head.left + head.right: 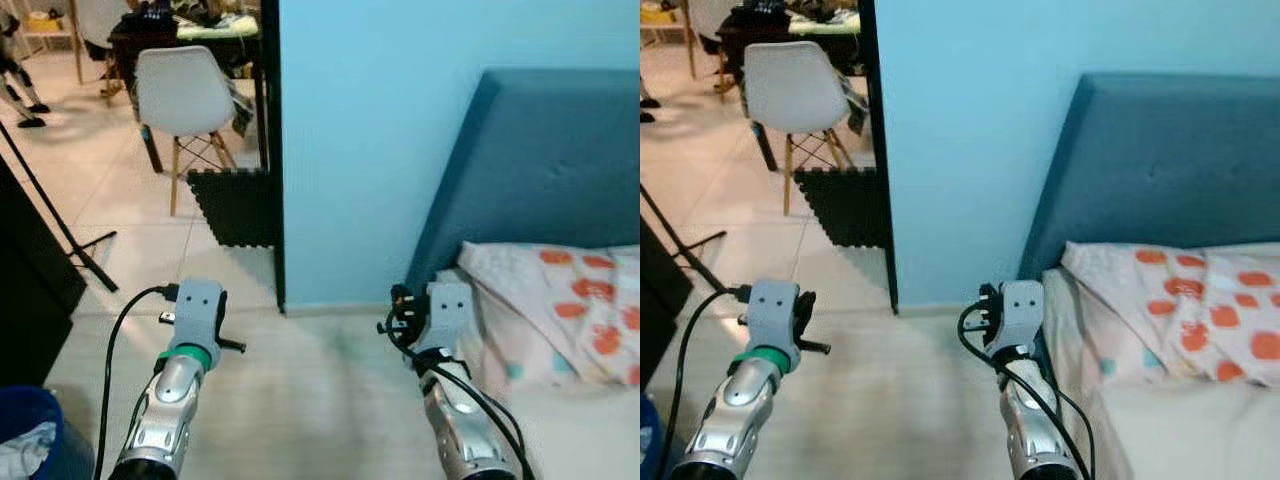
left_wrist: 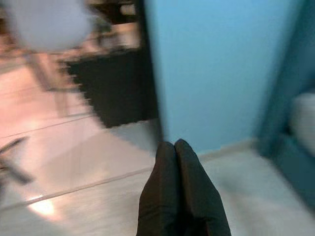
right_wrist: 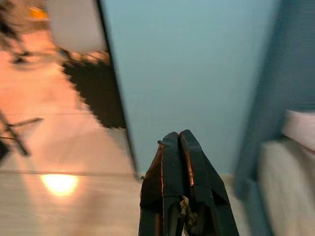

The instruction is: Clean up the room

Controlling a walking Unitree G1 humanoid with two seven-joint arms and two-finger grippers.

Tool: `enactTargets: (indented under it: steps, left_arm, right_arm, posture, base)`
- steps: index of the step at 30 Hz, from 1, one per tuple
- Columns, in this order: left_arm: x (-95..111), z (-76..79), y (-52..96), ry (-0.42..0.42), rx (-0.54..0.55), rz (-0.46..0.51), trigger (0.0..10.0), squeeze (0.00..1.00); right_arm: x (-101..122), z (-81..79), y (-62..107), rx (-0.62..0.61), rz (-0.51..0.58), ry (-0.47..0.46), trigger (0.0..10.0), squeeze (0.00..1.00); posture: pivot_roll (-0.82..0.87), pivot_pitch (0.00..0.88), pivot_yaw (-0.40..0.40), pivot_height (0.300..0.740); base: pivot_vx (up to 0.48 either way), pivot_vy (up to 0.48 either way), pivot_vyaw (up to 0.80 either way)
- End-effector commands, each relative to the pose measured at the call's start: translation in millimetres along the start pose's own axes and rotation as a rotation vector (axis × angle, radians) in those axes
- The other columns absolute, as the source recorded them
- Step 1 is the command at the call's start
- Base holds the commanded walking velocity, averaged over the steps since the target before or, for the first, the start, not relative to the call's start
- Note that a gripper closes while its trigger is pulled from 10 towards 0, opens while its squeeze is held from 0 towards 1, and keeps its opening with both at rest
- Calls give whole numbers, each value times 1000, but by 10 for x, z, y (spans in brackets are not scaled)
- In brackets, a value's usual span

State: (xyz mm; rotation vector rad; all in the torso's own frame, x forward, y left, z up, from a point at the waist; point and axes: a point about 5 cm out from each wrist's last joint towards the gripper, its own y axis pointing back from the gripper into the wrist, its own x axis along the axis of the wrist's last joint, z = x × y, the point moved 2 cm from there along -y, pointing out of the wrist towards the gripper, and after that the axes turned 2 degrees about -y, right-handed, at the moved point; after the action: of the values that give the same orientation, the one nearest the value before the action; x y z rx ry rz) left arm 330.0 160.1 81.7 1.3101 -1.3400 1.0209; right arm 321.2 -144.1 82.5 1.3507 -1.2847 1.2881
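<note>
My left gripper (image 2: 174, 146) is shut with nothing between its fingers and is held low over the pale floor (image 1: 300, 390), pointing toward the foot of a light blue wall (image 1: 380, 150). My right gripper (image 3: 178, 135) is also shut and empty, close to the corner of a bed (image 1: 570, 420). On the bed lies white bedding with orange dots (image 1: 570, 300) against a dark blue headboard (image 1: 540, 170). A blue bin (image 1: 45, 440) holding a white cloth (image 1: 20, 450) stands at my lower left.
The wall ends at a black edge (image 1: 272, 150); beyond it lie a black foam mat (image 1: 235, 205), a white chair (image 1: 185, 95) and a cluttered dark table (image 1: 190, 30). A black tripod leg (image 1: 60, 225) and dark furniture (image 1: 25, 270) stand on the left.
</note>
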Motion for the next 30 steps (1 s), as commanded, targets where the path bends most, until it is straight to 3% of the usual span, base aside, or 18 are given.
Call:
enactTargets:
  steps: [1, 11, 15, 30]
  left_arm:
    - [-74, -41, 38, 0, 9, -28, 10000, 0]
    - [-64, -41, 38, 0, 8, -27, 10000, 0]
    - [-82, -36, 37, -4, 6, -43, 10000, 0]
    - [-99, 9, 38, -3, -13, -60, 10000, 0]
  right_arm:
    - [-59, -29, 30, 0, -19, -13, 10000, 0]
    - [-65, -32, 32, 0, -21, -15, 10000, 0]
    - [-75, -32, 34, -2, -28, -23, 10000, 0]
    - [-91, -32, 31, -6, -40, -46, 10000, 0]
  posture:
    - [1, 0, 16, 740]
    - [1, 0, 18, 740]
    - [1, 0, 17, 740]
    - [1, 0, 17, 740]
  base:
    - [-416, 0, 0]
    - [-391, 0, 0]
    - [0, 0, 0]
    - [0, 0, -770]
